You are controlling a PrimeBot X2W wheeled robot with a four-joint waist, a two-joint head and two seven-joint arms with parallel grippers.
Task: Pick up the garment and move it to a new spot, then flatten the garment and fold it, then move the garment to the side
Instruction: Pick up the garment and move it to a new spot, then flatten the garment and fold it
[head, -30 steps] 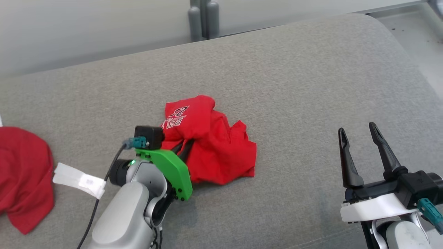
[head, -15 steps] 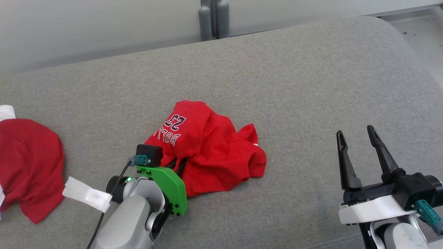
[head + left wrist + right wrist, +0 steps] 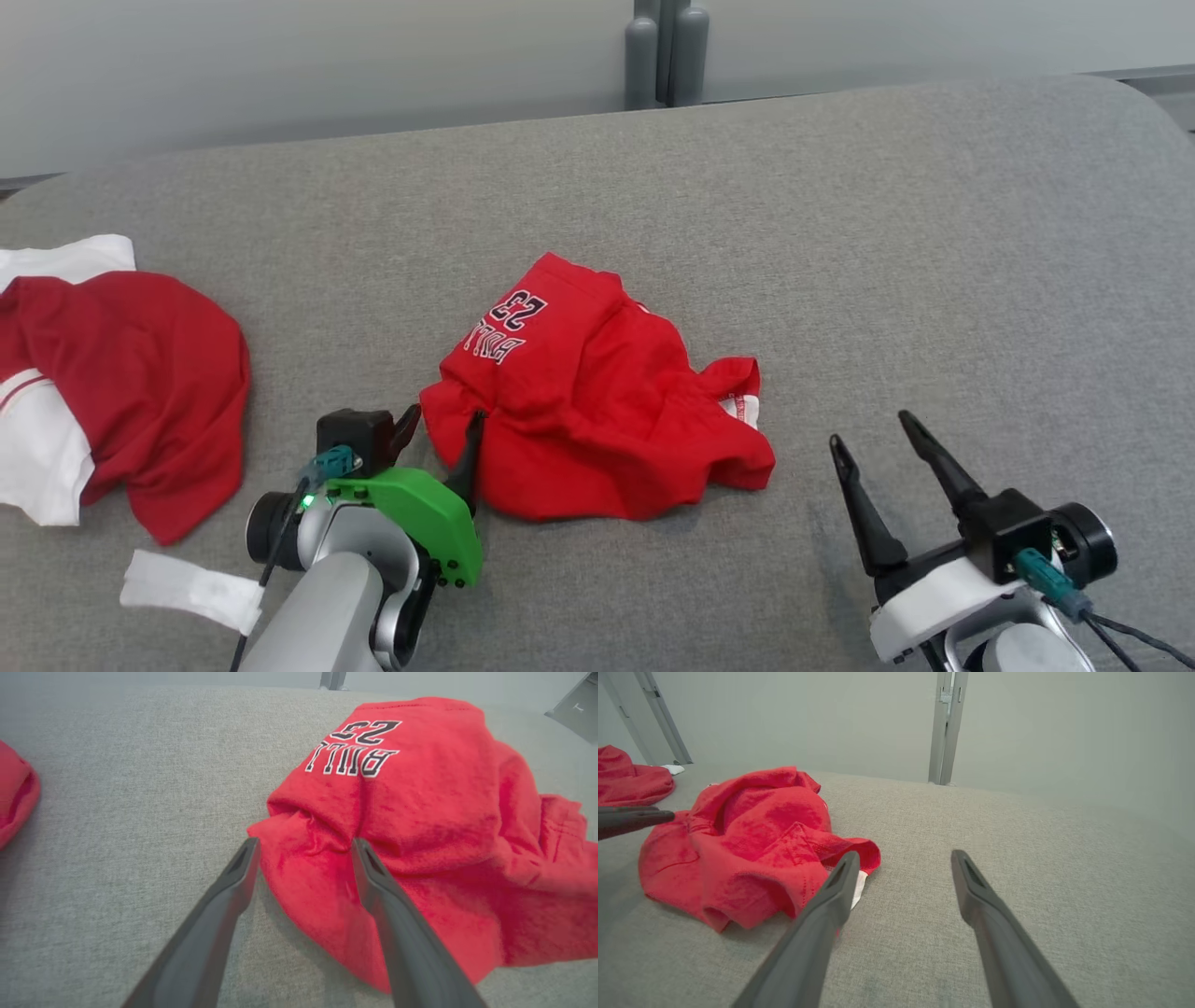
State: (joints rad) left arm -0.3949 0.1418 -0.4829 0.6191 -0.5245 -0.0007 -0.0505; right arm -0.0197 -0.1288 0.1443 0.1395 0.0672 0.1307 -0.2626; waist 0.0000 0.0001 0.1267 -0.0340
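Red shirt (image 3: pixel 597 401) crumpled mid-cushion (image 3: pixel 887 233) — both my grippers open.
My left gripper (image 3: pixel 303 847) is spread wide, one finger on each side of the shirt's near-left edge, clamping nothing. My right gripper (image 3: pixel 873 434) hovers open and empty — off to the shirt's right, apart from it.

left fingers (image 3: pixel 467 453) and right fingers (image 3: pixel 859 509), both pairs wide apart
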